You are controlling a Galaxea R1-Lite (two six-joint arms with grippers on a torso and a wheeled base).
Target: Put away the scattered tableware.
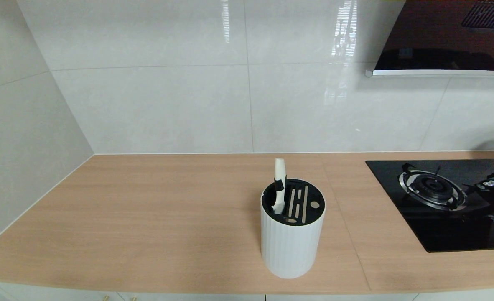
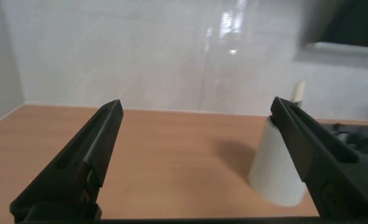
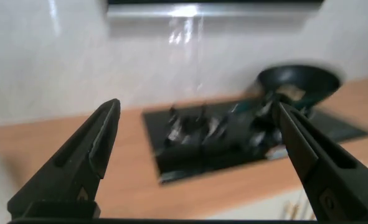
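Observation:
A white ribbed cylindrical holder point(image 1: 291, 236) with a black slotted top stands on the wooden counter point(image 1: 155, 225), right of centre. A white-handled utensil point(image 1: 279, 179) with a black band sticks upright out of one of its slots. My left gripper point(image 2: 196, 134) is open with nothing between its fingers; the holder point(image 2: 276, 168) stands beyond it, near one finger, and the utensil's tip point(image 2: 300, 91) shows above it. My right gripper point(image 3: 199, 134) is also open and holds nothing, and it faces the stove.
A black gas hob point(image 1: 451, 200) with a round burner point(image 1: 433, 190) is set into the counter at the right. A dark pan point(image 3: 299, 81) rests on the hob. A range hood point(image 1: 443, 37) hangs above. White tiled walls close the back and the left.

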